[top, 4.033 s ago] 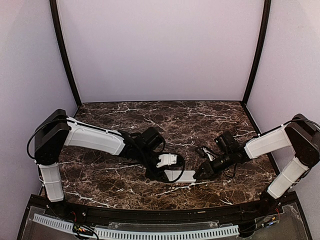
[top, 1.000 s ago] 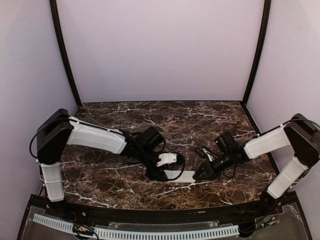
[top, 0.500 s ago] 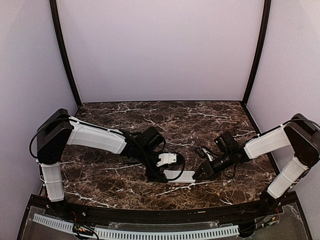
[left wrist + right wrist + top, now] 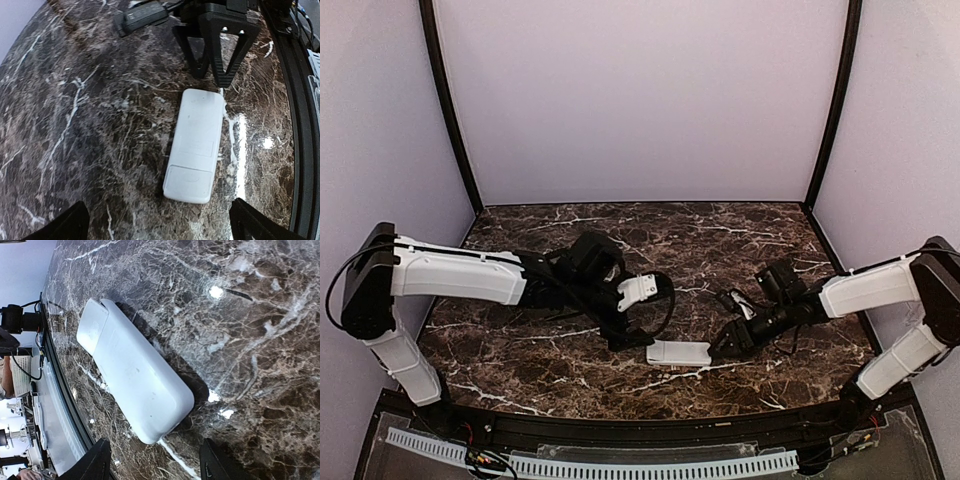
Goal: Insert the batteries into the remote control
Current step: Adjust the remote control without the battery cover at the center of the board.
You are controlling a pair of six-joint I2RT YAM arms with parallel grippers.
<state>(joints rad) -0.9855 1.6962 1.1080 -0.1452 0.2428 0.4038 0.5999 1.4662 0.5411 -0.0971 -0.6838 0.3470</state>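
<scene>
Your left arm (image 4: 460,275) reaches low across the table (image 4: 520,350) from its base on the left, its white forearm almost level and its wrist bent down toward the near edge. The left gripper (image 4: 162,226) hangs above the remote (image 4: 678,352) and a little behind it. Its jaws are spread wide with nothing between them. In its wrist view only the two fingertips (image 4: 70,225) show, at the bottom corners of the picture. Your right arm (image 4: 865,285) comes in from the right, sloping down to the table, and the right gripper (image 4: 157,460) points at the remote's right end. Its jaws stand partly apart and grip nothing. The remote's rounded end lies just at the mouth of the gap, and you cannot tell from these views whether the fingertips touch it. The remote lies flat on the marble between the two grippers, near the front edge, with its plain white back facing up.
</scene>
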